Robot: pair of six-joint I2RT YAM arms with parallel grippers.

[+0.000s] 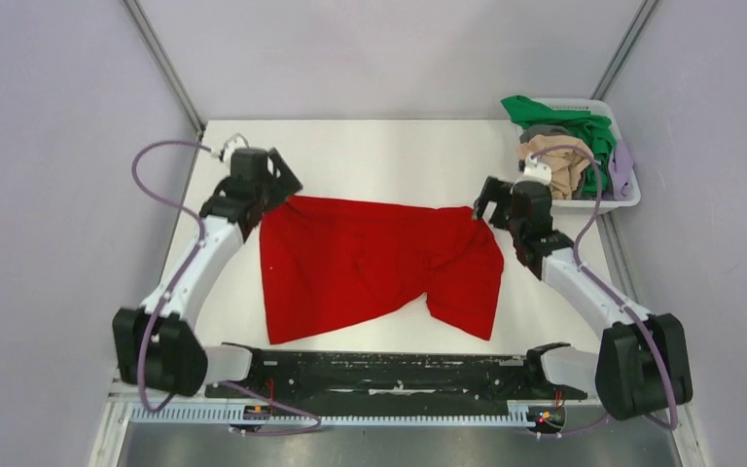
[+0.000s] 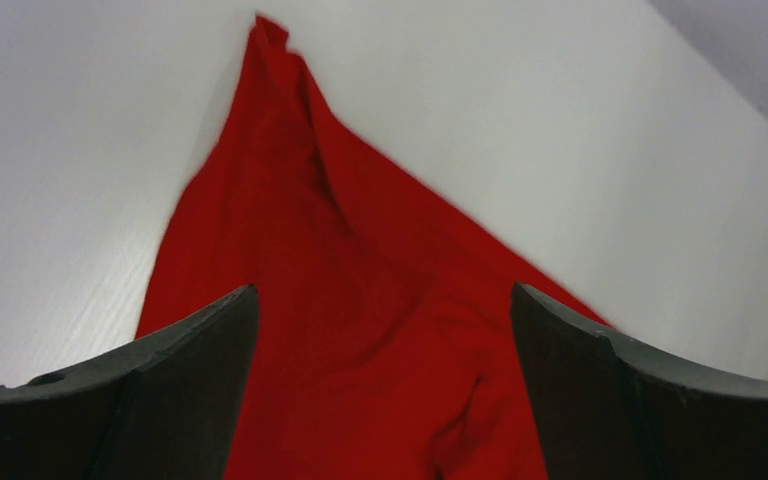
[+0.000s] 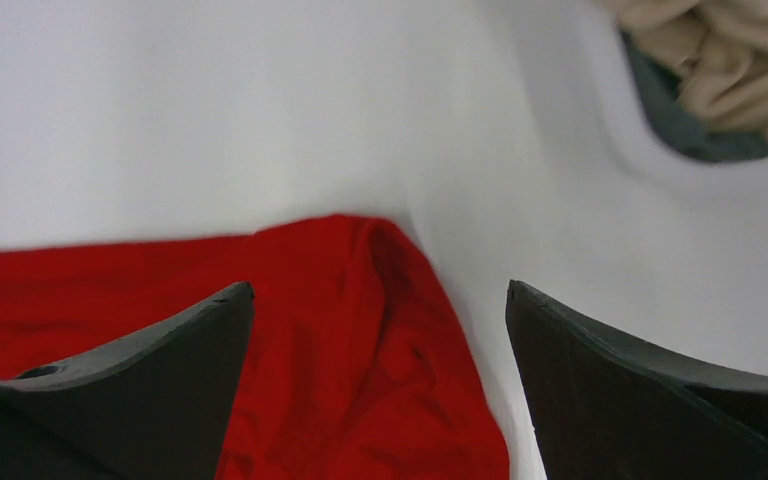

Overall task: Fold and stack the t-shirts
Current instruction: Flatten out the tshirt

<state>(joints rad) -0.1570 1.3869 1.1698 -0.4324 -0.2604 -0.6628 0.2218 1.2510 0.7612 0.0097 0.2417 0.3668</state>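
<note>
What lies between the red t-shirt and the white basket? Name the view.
Only bare white table, seen in the right wrist view between the red t-shirt and the basket. In the top view the open right gripper hangs over the shirt's corner there.

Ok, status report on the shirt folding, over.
Left gripper open, right gripper open, at far corners. Red shirt spread, not folded. Other shirts in basket. Nothing blocking.

Red tee (image 2: 360, 330) btm off-frame in wrist views; basket (image 3: 590, 110) blurry.
</note>
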